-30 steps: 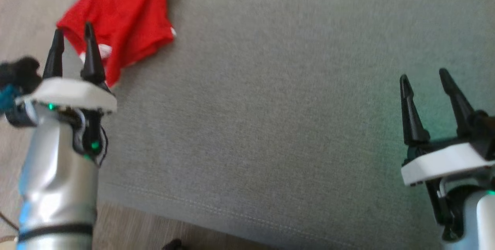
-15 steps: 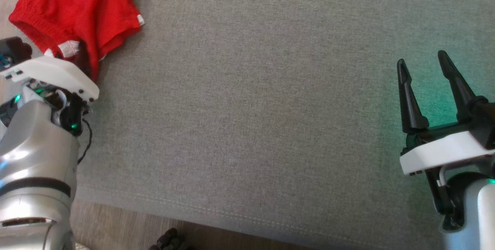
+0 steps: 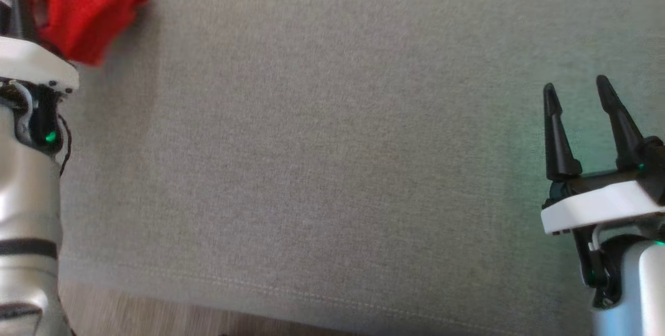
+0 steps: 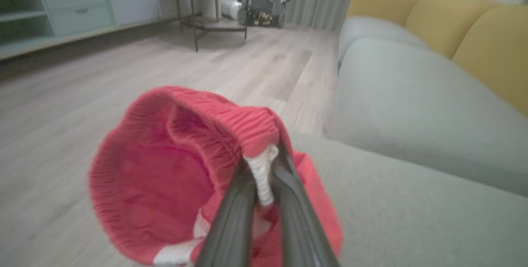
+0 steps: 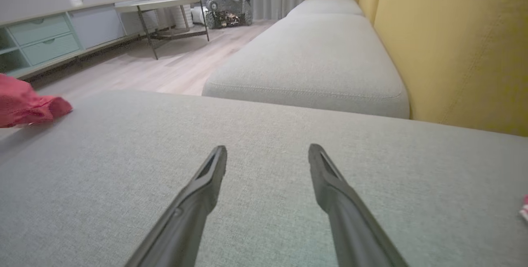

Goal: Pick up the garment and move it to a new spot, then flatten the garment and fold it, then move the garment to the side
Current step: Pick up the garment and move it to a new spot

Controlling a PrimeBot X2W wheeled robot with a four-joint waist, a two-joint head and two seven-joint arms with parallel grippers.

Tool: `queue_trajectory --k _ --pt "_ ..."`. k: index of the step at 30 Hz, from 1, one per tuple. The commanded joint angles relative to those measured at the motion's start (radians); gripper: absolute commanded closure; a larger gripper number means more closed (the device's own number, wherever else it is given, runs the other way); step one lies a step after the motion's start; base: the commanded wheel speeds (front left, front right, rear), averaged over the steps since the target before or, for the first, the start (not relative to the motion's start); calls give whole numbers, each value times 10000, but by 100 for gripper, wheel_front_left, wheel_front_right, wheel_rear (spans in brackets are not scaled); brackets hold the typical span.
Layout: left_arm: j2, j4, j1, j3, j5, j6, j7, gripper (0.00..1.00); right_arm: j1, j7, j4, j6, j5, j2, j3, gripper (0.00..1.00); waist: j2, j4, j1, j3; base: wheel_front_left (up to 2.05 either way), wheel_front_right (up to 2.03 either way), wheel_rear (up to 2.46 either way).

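in the left jaws, red garment (image 4: pixel 156 176) bunches.

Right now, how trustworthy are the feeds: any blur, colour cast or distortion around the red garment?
Head view: the red knit garment is smeared, and a green glow tints the grey woven cushion beside the right gripper. Left wrist view: garment edges and room soft, yet the left gripper pinching the white band reads clearly. Right wrist view: sharpest, fingers stretched by wide angle.

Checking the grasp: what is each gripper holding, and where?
Left gripper pinches the red knit garment at its white-trimmed ribbed rim; right gripper holds nothing.
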Motion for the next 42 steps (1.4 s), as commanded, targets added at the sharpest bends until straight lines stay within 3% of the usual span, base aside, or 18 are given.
queue_trajectory --k 1,11,12,17,21,29,42 --pt "655 -852 339 379 187 105 -117 100 -124 -200 -201 -9 90 105 173 0 0 -201 -1 -509 0 0 0" --pt "377 -5644 3503 485 806 738 31 100 638 -916 695 -9 718 155 147 0 0 -1253 -1 -2601 0 0 0" --pt "253 -6590 4197 387 839 891 272 100 830 -976 772 -9 851 156 150 0 0 -1482 -1 -2881 0 0 0" --pt "-149 -8699 5671 -82 918 1196 1039 100 1200 -1039 847 -9 1085 157 161 0 0 -2025 -1 -3266 0 0 0" --pt "-549 -9610 6372 -804 972 1218 1677 100 1313 -1075 878 -9 1224 157 217 0 0 -2518 -1 -3290 0 0 0" --pt "-1185 -9273 6316 -2321 1081 669 2143 100 1156 -1228 1004 -9 1506 157 458 0 0 -3554 -1 -2822 0 0 0" --pt "-2185 -6150 4176 -5001 1167 -56 1715 100 531 -1713 1567 -9 1993 158 911 0 0 -5688 -1 -1632 0 0 0"
